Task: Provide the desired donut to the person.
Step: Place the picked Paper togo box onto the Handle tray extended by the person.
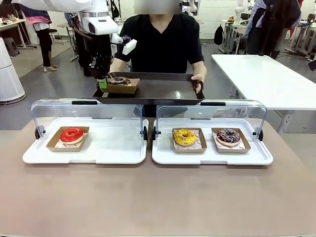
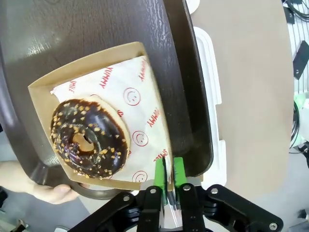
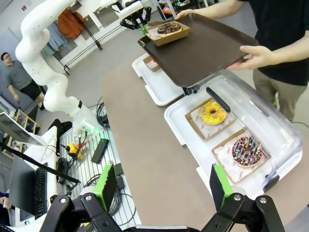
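A chocolate donut [image 2: 89, 137] with nut crumbs lies on printed paper in a cardboard tray [image 2: 89, 67]. The cardboard tray rests on a dark brown serving tray [image 1: 158, 91] that the person [image 1: 160, 39] holds with both hands above the table's far edge. My left gripper [image 2: 169, 173] is shut on the cardboard tray's rim, its green pads pinching the edge. From the front, the left gripper [image 1: 102, 82] sits at the serving tray's left end beside the donut [image 1: 119, 80]. My right gripper [image 3: 162, 186] hangs open over the table, holding nothing.
Two white display trays with raised clear lids stand on the table. The left one [image 1: 113, 148] holds a red donut [image 1: 72, 135]. The right one [image 1: 212, 157] holds a yellow donut [image 1: 184, 137] and a sprinkled chocolate donut [image 1: 228, 136]. A white table [image 1: 266, 79] stands far right.
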`<state>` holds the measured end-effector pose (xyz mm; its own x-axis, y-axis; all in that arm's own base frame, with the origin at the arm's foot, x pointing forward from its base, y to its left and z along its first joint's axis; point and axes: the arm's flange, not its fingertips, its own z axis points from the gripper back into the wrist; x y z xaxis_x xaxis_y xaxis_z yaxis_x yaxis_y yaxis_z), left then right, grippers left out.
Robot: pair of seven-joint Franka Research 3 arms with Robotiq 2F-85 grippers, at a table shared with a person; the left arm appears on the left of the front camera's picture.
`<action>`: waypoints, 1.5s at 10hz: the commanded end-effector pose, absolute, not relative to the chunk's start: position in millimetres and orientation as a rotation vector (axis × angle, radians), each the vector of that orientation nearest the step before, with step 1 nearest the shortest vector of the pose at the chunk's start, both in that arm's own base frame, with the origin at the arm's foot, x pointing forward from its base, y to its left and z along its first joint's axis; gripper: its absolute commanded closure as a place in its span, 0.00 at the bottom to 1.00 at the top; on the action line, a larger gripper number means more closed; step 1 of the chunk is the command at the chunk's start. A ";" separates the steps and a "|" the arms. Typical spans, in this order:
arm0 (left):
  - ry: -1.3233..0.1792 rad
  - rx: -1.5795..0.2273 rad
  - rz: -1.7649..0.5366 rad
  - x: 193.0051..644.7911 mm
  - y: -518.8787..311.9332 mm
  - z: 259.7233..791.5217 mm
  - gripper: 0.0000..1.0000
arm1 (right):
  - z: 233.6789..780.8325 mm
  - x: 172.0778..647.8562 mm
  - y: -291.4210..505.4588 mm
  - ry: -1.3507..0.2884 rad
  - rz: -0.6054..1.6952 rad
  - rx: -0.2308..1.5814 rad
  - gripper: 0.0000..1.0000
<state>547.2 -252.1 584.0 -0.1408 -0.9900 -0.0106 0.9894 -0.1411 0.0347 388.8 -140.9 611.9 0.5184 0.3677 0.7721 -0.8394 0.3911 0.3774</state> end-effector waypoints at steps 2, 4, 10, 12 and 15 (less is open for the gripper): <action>-0.043 0.047 -1.696 545.9 -252.4 591.6 0.00 | 611.6 390.0 -140.7 -0.666 0.832 0.851 0.00; -0.048 0.041 -1.695 546.3 -252.0 594.2 0.00 | 611.6 390.0 -140.7 -0.666 0.832 0.851 0.00; -0.042 0.020 -1.693 545.3 -251.1 594.7 0.00 | 611.6 390.0 -140.7 -0.666 0.832 0.851 0.00; -0.066 -0.040 -1.686 539.2 -245.4 597.7 0.00 | 611.6 390.0 -140.7 -0.666 0.832 0.851 0.00; -0.198 -0.117 -1.734 463.7 -169.0 620.9 0.00 | 611.6 390.0 -140.7 -0.666 0.832 0.851 0.00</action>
<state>510.9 -212.9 626.1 -0.1387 -0.9807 0.1380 0.9901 -0.1346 0.0390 389.1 -141.1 611.5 0.5193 0.3673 0.7716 -0.8389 0.3912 0.3784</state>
